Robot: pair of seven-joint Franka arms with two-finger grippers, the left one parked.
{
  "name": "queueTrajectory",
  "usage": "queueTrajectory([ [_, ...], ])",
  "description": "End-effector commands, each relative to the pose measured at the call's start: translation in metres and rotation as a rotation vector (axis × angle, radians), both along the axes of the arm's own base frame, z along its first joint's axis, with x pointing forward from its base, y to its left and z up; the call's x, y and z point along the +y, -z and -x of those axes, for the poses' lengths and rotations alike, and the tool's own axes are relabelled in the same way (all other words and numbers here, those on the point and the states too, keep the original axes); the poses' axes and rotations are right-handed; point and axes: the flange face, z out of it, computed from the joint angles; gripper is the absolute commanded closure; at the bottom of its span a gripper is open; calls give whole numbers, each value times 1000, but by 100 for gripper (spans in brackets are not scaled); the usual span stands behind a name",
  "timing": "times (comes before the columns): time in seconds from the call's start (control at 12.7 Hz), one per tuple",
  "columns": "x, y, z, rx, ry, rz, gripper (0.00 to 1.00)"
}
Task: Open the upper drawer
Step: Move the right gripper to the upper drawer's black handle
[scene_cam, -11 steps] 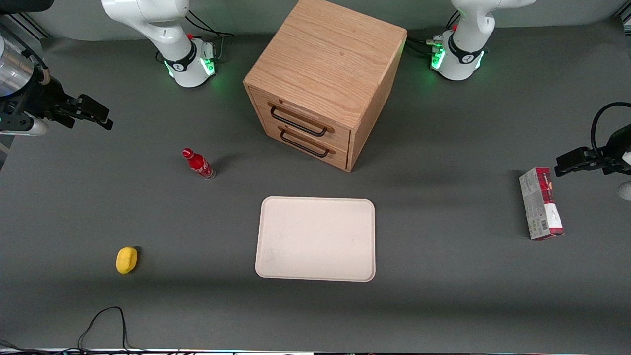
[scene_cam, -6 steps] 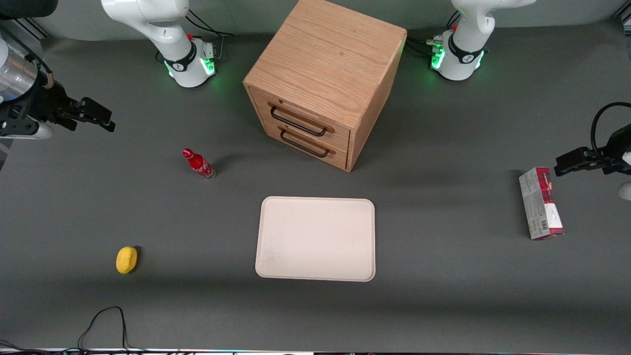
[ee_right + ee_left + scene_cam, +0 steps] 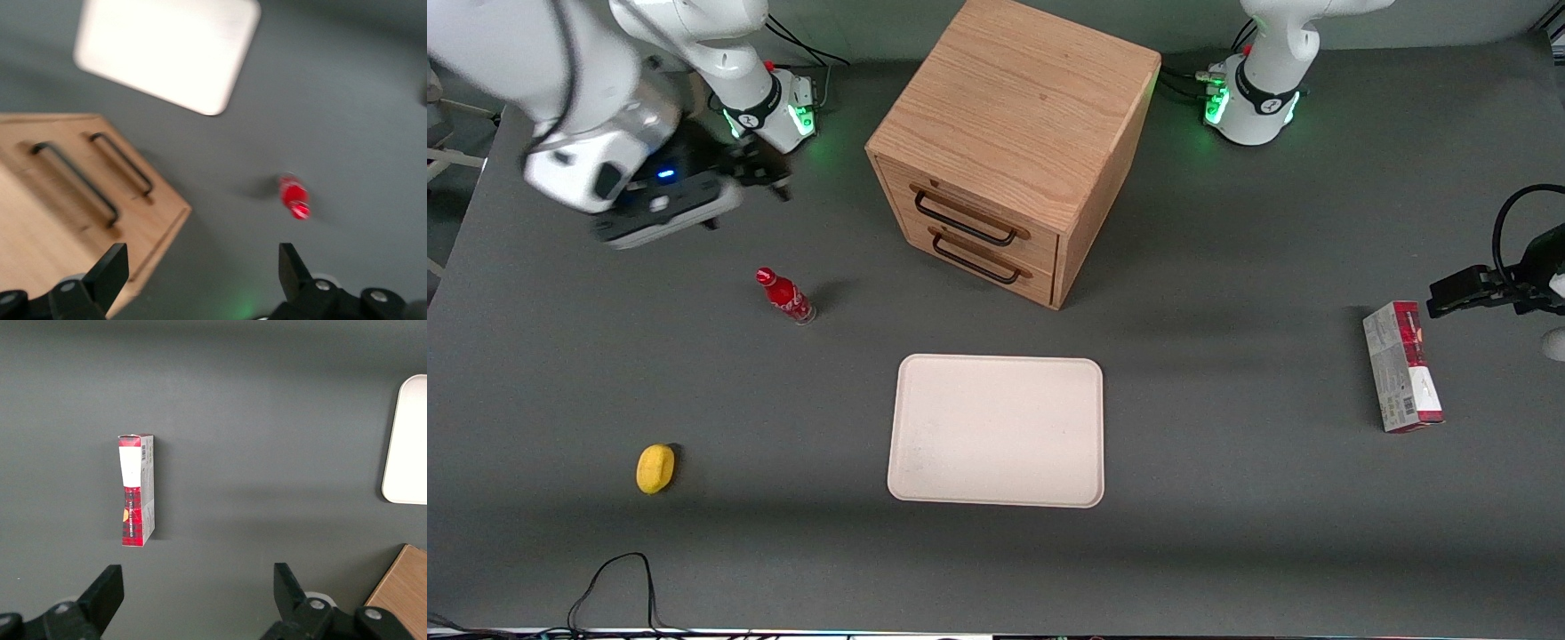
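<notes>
The wooden cabinet (image 3: 1018, 116) stands at the table's middle, farther from the front camera than the tray. The upper drawer (image 3: 960, 206) is closed, and its black wire handle (image 3: 965, 220) sits above the lower drawer's identical handle (image 3: 975, 260). Both handles show in the right wrist view, the upper one (image 3: 73, 181) and the lower one (image 3: 121, 164). My right gripper (image 3: 760, 171) hangs above the table beside the cabinet, toward the working arm's end and apart from the drawers. It is open and empty (image 3: 200, 261).
A red bottle (image 3: 785, 296) stands on the table nearer the front camera than the gripper, also seen from the right wrist (image 3: 293, 198). A cream tray (image 3: 996, 431) lies in front of the cabinet. A yellow lemon (image 3: 655, 468), a carton (image 3: 1402, 366) and a black cable (image 3: 618, 578) lie around.
My right arm has swung in from the table's edge toward the cabinet, and the gripper now hangs close beside it. The drawers and other objects have not moved.
</notes>
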Motion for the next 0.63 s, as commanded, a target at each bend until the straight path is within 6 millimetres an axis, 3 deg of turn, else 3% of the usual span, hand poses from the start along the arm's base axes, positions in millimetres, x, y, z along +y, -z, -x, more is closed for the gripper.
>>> queueTrajectory([
  [0.0,54,-2,8,38,-174,-71,0],
  [0.16,87,4,24,42,-382,-110,0],
  [0.32,100,24,24,65,-564,-140,0],
  [0.55,121,84,13,134,-637,-179,0],
])
